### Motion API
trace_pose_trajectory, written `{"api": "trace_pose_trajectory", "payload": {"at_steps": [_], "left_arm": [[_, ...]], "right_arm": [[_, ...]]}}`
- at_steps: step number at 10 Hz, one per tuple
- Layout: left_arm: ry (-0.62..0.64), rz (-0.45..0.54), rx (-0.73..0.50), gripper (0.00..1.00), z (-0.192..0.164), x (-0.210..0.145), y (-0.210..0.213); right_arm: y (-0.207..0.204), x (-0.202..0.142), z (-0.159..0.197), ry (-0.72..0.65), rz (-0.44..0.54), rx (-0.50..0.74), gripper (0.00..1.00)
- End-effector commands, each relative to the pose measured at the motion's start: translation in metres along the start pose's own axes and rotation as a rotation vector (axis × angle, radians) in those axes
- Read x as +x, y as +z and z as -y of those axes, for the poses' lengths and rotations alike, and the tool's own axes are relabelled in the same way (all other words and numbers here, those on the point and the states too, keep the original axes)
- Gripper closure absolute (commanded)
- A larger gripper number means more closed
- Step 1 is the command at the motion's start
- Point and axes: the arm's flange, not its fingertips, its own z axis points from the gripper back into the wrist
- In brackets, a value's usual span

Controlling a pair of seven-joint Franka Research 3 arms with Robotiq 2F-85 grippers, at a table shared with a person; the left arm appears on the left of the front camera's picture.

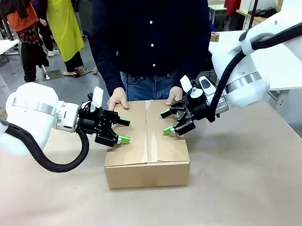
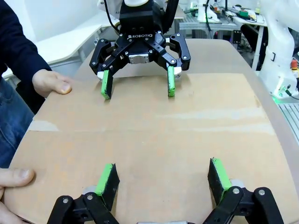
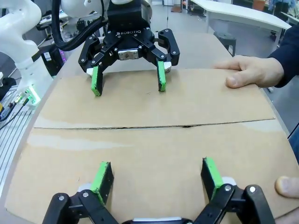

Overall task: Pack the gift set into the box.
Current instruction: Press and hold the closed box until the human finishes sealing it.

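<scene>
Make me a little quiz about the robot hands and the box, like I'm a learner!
1. True or false: the box is closed on top.
2. Where do the person's hands rest? A) on the box's far edge B) in pockets C) up in the air
3. Fill in: the left gripper and the right gripper, one at each side of the box top, are both ____ (open or shut).
Key: 1 true; 2 A; 3 open.
</scene>
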Motion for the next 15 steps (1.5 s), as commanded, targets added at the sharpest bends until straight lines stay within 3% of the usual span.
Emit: {"api": "trace_pose_trajectory", "payload": {"at_steps": [1,15], "left_arm": [[-0.002,0.005,-0.007,0.00,0.0011,-0.0027,-0.0007],[-0.002,0.005,-0.007,0.00,0.0011,-0.0027,-0.0007]], "right_arm": [[-0.0007,-0.0017,-0.0002,-0.002,-0.005,-0.002,0.00],[-0.0007,-0.0017,-0.0002,-0.002,-0.005,-0.002,0.00]]}}
